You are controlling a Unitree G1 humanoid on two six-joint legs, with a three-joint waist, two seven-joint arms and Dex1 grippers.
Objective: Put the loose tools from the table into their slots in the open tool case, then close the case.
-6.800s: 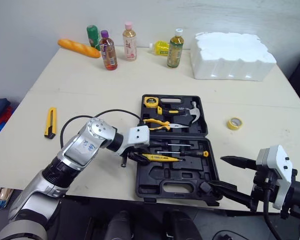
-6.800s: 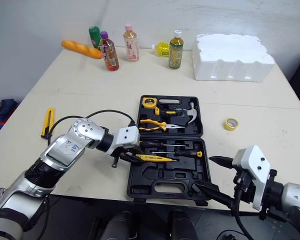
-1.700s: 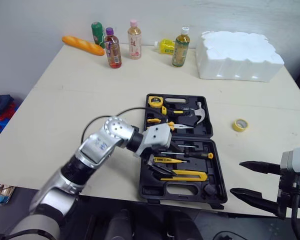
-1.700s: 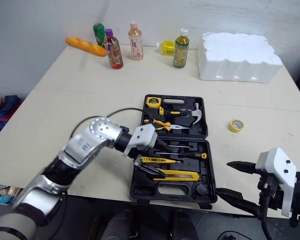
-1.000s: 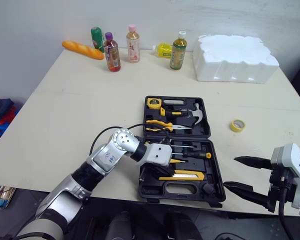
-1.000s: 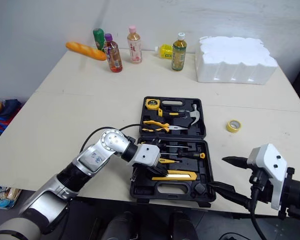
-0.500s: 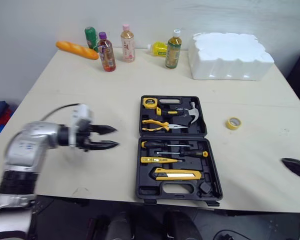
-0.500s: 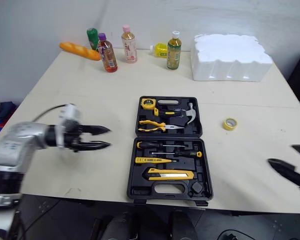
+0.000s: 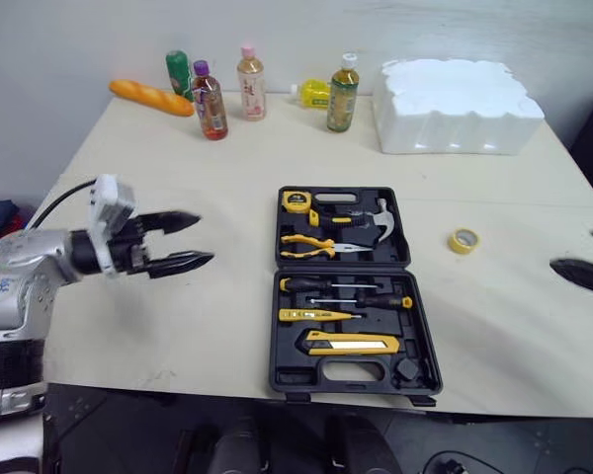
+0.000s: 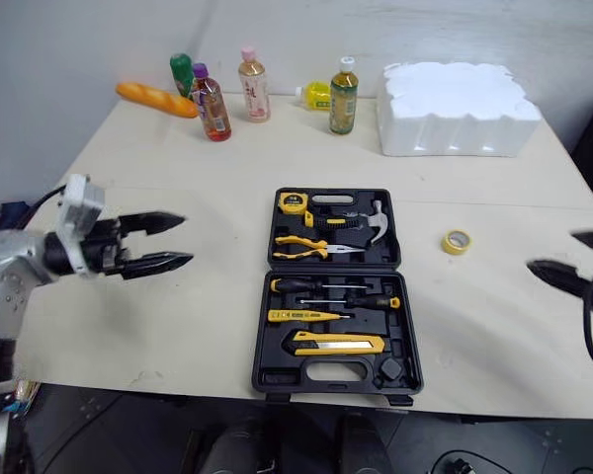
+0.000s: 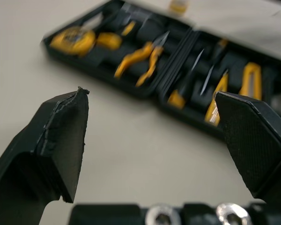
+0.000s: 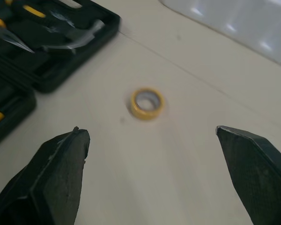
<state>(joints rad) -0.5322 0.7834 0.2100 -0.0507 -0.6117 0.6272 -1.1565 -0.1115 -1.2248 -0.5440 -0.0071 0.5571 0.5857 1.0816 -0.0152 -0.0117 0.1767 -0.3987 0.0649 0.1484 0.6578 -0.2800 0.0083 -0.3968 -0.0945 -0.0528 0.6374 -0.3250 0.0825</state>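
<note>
**Status: left arm clear of case, lid open**

Withdrawn from the case interior, where it worked a few seconds ago, the left gripper (image 9: 204, 239) now hangs above bare table (image 9: 178, 178) to the left of the tool case (image 9: 415, 326), apart from its left edge. Its two black fingers are spread wide and carry nothing. The left wrist view looks between them toward the open case.

The utility knife (image 9: 351, 343), which lay loose on the table far to the left several seconds ago, now sits in a slot in the near half of the case. Above it in the same half lie a yellow-handled driver (image 9: 314, 316) and two screwdrivers (image 9: 348, 286).

The far half holds the tape measure (image 9: 296, 201), the pliers (image 9: 314, 244) and the hammer (image 9: 373, 218). The case lies fully open, both halves flat on the table.

The right gripper (image 9: 588, 258) has drawn back to the right edge of the head views, well apart from the case. Its fingers are spread and empty.

One loose item sits on the table: the yellow tape roll (image 9: 464, 241), lying flat to the right of the far half, near it but not touching. In the right wrist view it lies between the two spread fingers, farther along.

At the far edge of the table stand several bottles (image 9: 210, 102) and a white foam block (image 9: 457, 93).
</note>
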